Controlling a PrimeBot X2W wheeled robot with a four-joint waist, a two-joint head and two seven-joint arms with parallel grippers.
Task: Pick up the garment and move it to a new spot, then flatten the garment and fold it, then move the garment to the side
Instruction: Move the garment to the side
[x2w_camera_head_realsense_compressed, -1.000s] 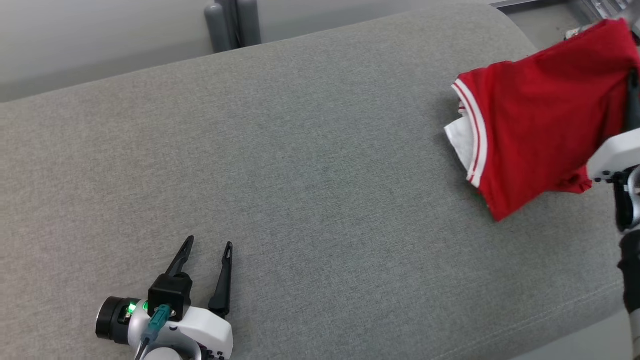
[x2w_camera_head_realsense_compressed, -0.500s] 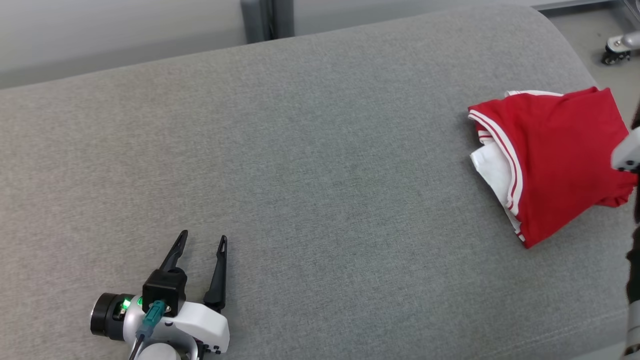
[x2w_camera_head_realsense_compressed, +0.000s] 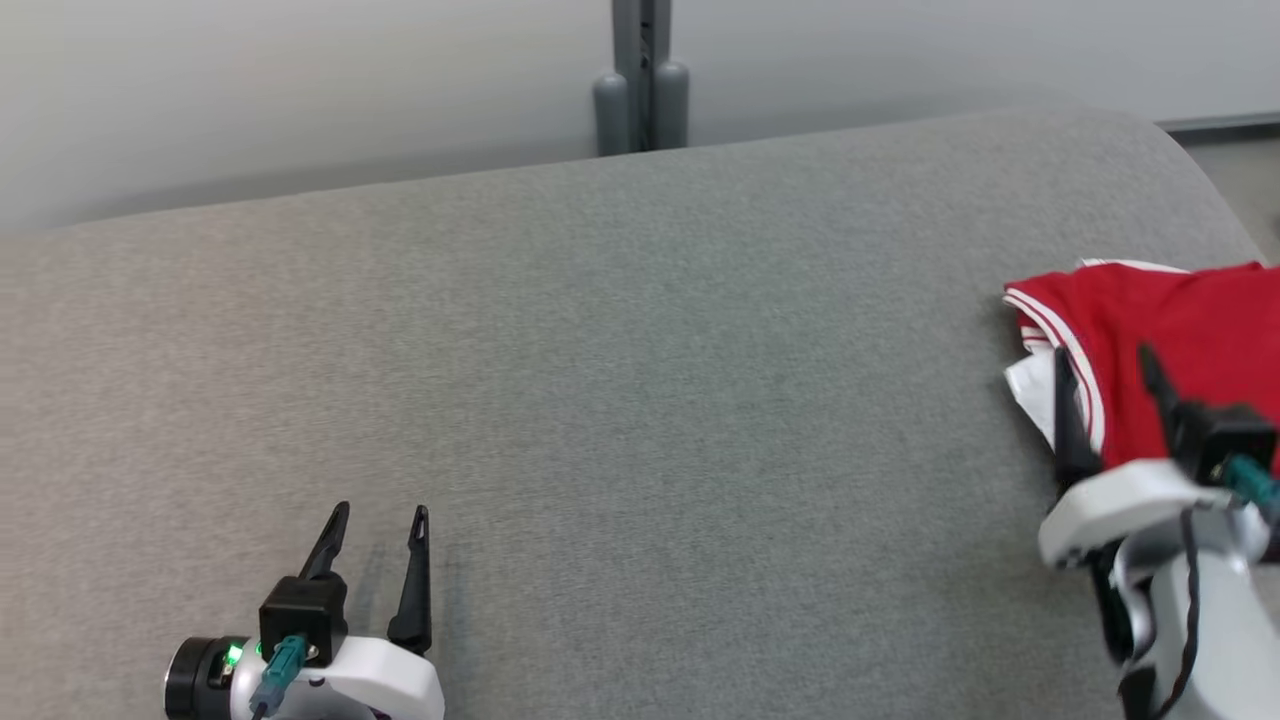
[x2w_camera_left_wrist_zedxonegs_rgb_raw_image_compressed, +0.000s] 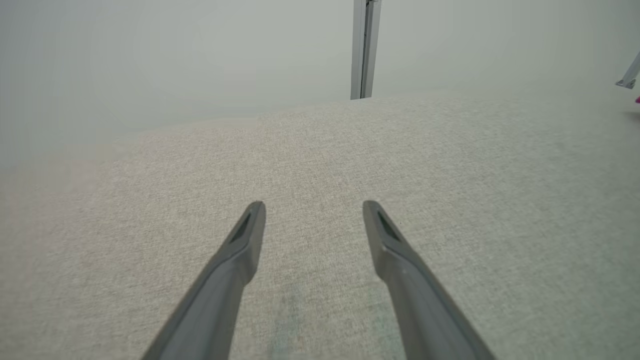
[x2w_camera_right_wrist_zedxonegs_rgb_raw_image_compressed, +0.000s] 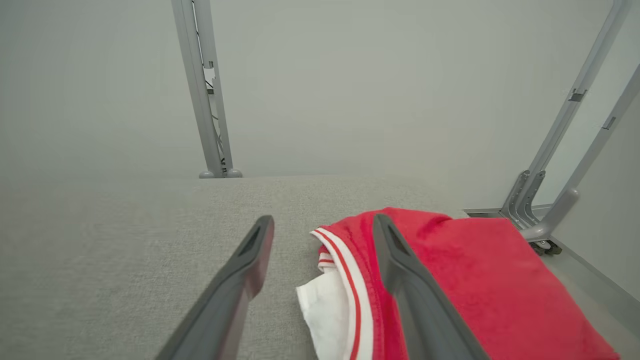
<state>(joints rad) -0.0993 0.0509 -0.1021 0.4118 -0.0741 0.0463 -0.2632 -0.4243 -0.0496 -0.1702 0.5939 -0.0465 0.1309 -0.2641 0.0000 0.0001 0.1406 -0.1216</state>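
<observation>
A grey fabric cushion (x2w_camera_head_realsense_compressed: 600, 380), perhaps a mattress or sofa seat, spans the head view, its far right corner rounded. Behind its far edge a grey metal post (x2w_camera_head_realsense_compressed: 641, 90) stands against a pale wall (x2w_camera_head_realsense_compressed: 250, 90). Past the right edge, slanted grey frame legs (x2w_camera_right_wrist_zedxonegs_rgb_raw_image_compressed: 560, 160) meet the floor (x2w_camera_right_wrist_zedxonegs_rgb_raw_image_compressed: 595, 280).

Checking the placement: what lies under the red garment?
A white layer pokes out from beneath the red garment at its striped edge, and the grey cushion lies below both. How far the white layer reaches under the red cloth is hidden.
</observation>
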